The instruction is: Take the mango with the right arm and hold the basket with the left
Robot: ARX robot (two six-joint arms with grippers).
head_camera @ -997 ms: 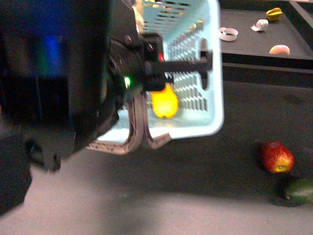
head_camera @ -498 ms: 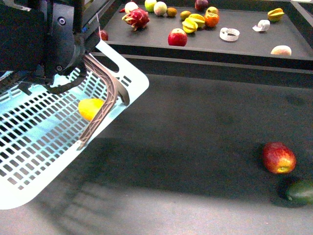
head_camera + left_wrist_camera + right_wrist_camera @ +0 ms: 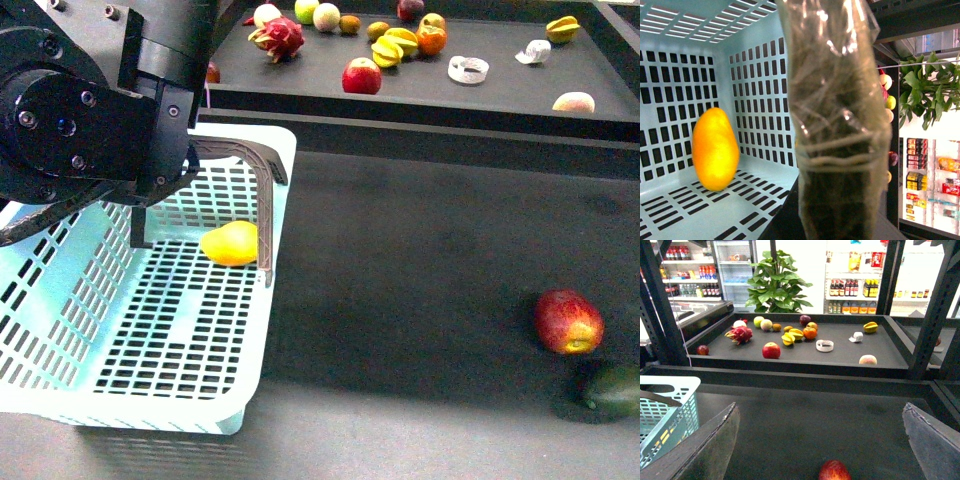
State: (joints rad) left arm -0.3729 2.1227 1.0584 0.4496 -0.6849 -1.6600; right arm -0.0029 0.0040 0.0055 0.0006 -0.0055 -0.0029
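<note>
Yellow mango (image 3: 230, 243) lies in the basket (image 3: 150, 400); left claw (image 3: 262, 200) clamps its handle to steady it; right claw (image 3: 820, 440) gapes empty.

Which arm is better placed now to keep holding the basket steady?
The left. Its hand already sits at the basket wall, beside the mango inside. The right hand is open over the dark table, away from the basket, nearer the red apple.

Pale blue slotted plastic basket (image 3: 150, 330) w/ slight sheen, smooth glossy-skinned yellow mango (image 3: 231, 243) at left, matt dark tabletop (image 3: 430, 300) at right, crinkly clear film over left gripper finger (image 3: 840, 125).
</note>
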